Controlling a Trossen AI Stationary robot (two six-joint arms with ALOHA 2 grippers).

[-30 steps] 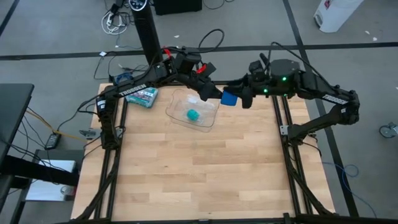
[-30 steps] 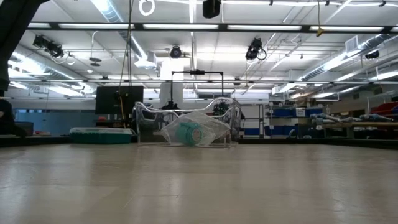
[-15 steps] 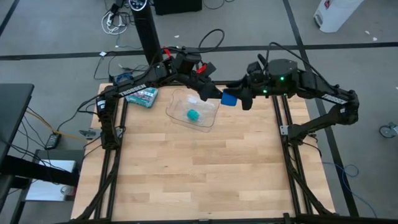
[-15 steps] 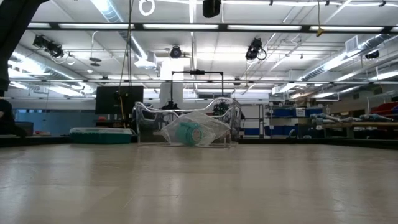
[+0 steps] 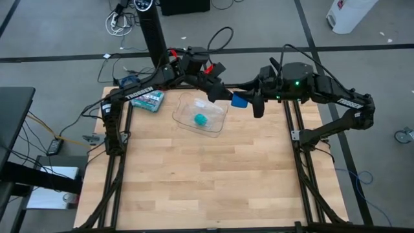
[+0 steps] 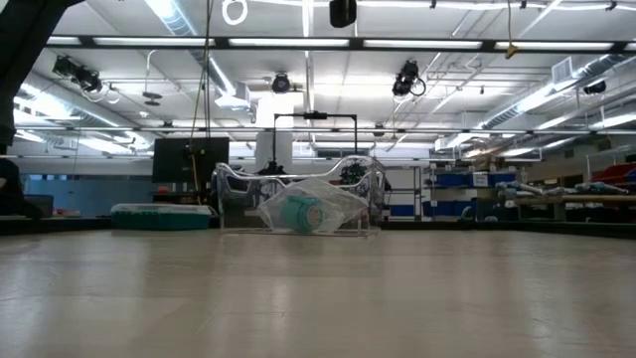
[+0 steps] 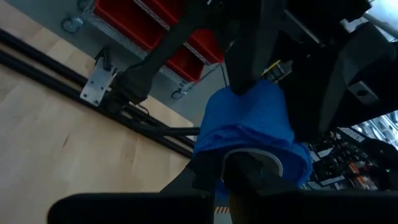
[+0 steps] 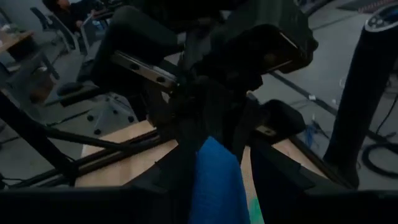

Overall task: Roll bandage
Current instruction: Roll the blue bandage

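Both hands meeting over the bench's far edge, blue bandage between them

The bandage point(image 5: 240, 101) hangs in the air just right of the clear tray point(image 5: 218, 123); left hand point(image 5: 223, 97) pinches it tight, right hand point(image 5: 251, 101) grips its other side, fingers fairly wide; can't tell its long axis; bare wooden bench point(image 5: 207, 181) everywhere nearer the camera.

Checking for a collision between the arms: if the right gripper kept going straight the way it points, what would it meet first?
The right gripper points toward the left gripper, with the blue bandage between them. Beyond the bandage it would probably meet the left gripper first, though depth is unclear.
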